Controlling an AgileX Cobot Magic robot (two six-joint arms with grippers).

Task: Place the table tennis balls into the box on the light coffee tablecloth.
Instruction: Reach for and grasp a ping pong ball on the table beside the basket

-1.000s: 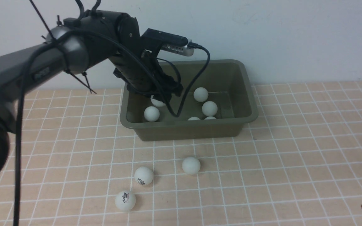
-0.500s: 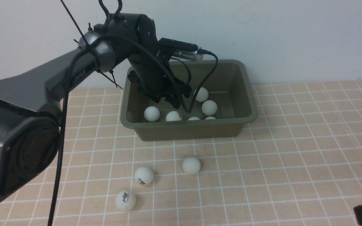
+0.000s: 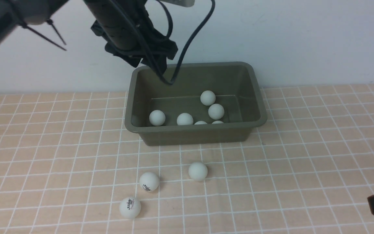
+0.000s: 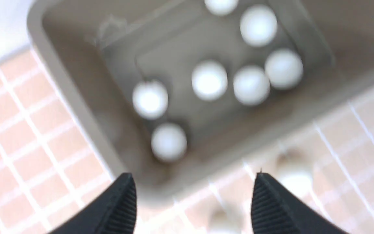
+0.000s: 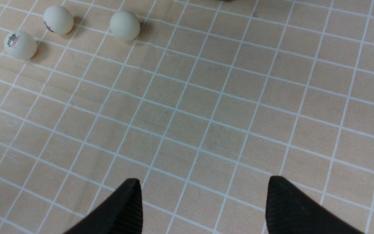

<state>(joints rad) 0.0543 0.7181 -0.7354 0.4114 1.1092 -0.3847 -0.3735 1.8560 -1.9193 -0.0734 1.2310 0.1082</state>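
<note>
A dark olive-green plastic box, rectangular with rounded corners, a flared rim and sloping walls, stands on the light coffee tablecloth, a peach-beige cloth divided by thin white lines into small squares, close to a plain pale wall. Matte white table tennis balls lie on the box's smooth floor: six show in the front view, two of them half hidden by the near wall, while the blurred left wrist view shows seven. On the cloth in front of the box rest a plain ball and two logo-printed balls, none touching another. The left gripper hangs above the box's far left corner, its ribbed black jaws apart and empty. The right gripper hovers over bare cloth at the near right, jaws likewise spread, nothing between them.
</note>
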